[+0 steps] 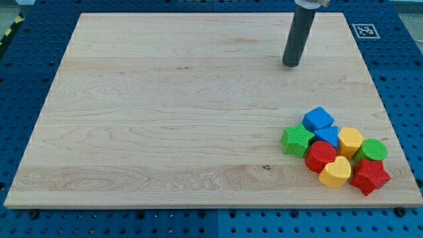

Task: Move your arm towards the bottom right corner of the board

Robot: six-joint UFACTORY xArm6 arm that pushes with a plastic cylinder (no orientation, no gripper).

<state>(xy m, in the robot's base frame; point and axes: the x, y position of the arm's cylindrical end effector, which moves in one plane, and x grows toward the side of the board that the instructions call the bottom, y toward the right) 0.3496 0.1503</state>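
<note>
The worktop (165, 119) is a pale wooden board that fills most of the view and rests on a blue perforated base (26, 53).

Nearest the view's bottom, at the bottom right corner of the worktop, lies a tight cluster of eight blocks.
- The red star block (370, 176) is the block closest to the right-hand corner.
- The yellow heart block (336, 172) lies just to its left, touching it.
- The red cylinder block (320, 156) sits directly above the heart and touches it.
- The green cylinder block (373, 150) sits above the red star, at the cluster's right edge.
- The yellow block (350, 141), of hexagonal outline, lies between the red cylinder and the green cylinder.
- The green star block (297, 140) forms the cluster's left edge.
- A blue block (326, 135), shape not clear, is wedged between the green star and the yellow block.
- The blue cube block (318, 119) lies at the cluster's top.

Farther away, toward the view's top right, the dark rod (299, 33) comes down from the top edge. My tip (291, 65) rests on bare wood, well apart from the cluster and above it, roughly in line with the green star. No hand is fitted, so its state cannot be told.

A black-and-white marker tag (365, 30) sits at the worktop's top right corner.
</note>
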